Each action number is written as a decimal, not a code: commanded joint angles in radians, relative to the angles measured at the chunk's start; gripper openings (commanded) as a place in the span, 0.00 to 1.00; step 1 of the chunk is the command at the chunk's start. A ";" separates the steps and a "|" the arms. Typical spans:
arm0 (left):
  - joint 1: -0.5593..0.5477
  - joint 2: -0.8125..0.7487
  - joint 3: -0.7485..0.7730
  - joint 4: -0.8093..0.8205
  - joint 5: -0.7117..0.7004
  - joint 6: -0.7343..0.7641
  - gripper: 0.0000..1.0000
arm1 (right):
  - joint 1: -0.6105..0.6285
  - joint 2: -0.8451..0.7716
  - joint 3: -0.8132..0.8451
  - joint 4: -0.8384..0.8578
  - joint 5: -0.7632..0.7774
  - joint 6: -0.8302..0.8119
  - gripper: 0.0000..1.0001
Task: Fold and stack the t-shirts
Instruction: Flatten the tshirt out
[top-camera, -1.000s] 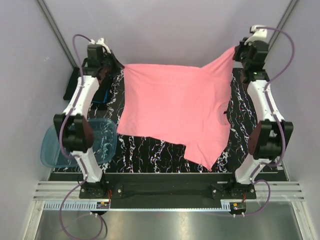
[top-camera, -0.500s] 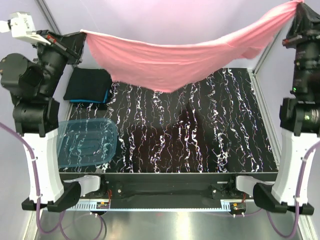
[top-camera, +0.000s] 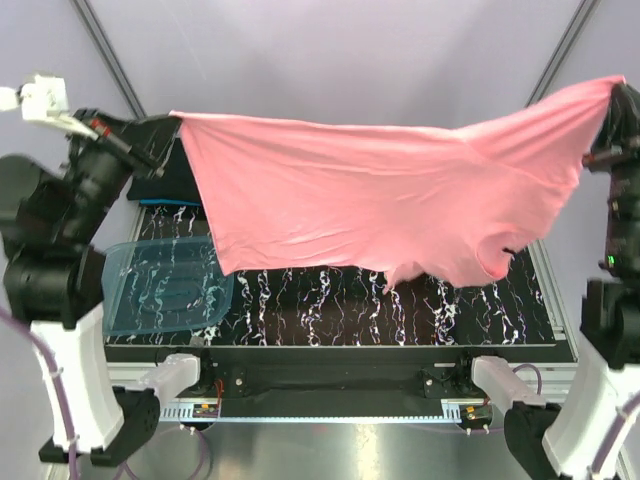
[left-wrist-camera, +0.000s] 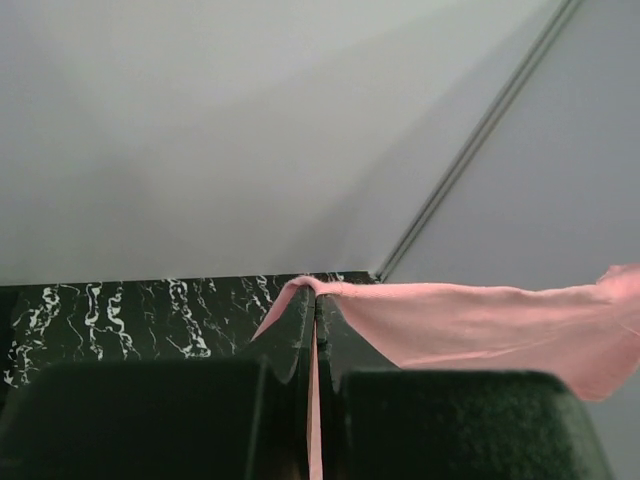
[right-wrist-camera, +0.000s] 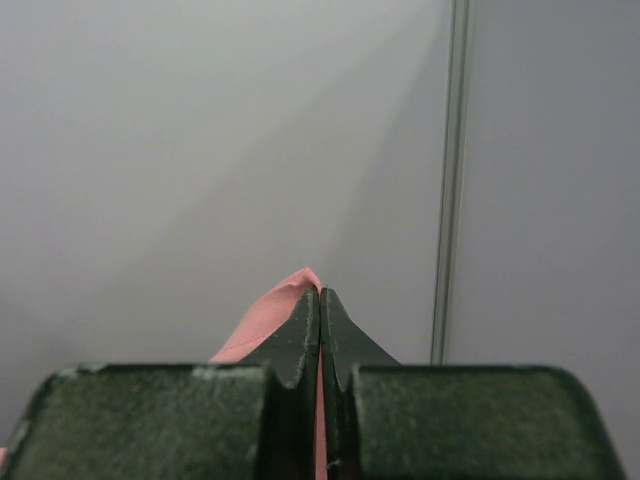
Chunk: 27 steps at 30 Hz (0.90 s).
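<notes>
Okay, left gripper (left-wrist-camera: 316, 298) is clamped on one corner of the salmon-pink t-shirt (top-camera: 380, 200), jaws together with cloth pinched at the tips. My right gripper (right-wrist-camera: 320, 295) is the same, closed on the opposite corner, with pink fabric poking out beside the tips. Both my arms are raised high, left above the far-left corner of the table (top-camera: 330, 310), right above its right edge. The shirt is stretched between them in the air, hanging like a sheet over the table. The neck opening (top-camera: 495, 262) with a small dark label (top-camera: 510, 250) sits low on the right side. Folded black and teal-blue t-shirts (top-camera: 165, 187) lie at the far-left corner, mostly hidden. The blue plastic tub (top-camera: 165, 285) sits at the near-left corner, overhanging the left edge.
</notes>
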 joint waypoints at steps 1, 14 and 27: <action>-0.001 -0.088 0.010 -0.018 0.032 -0.009 0.00 | -0.005 -0.092 0.039 -0.085 0.041 -0.036 0.00; -0.001 0.073 -0.083 0.007 -0.008 0.022 0.00 | -0.005 0.094 -0.004 0.036 0.092 -0.190 0.00; -0.001 0.175 -0.139 0.285 -0.053 0.048 0.00 | -0.005 0.195 -0.092 0.316 -0.076 -0.047 0.00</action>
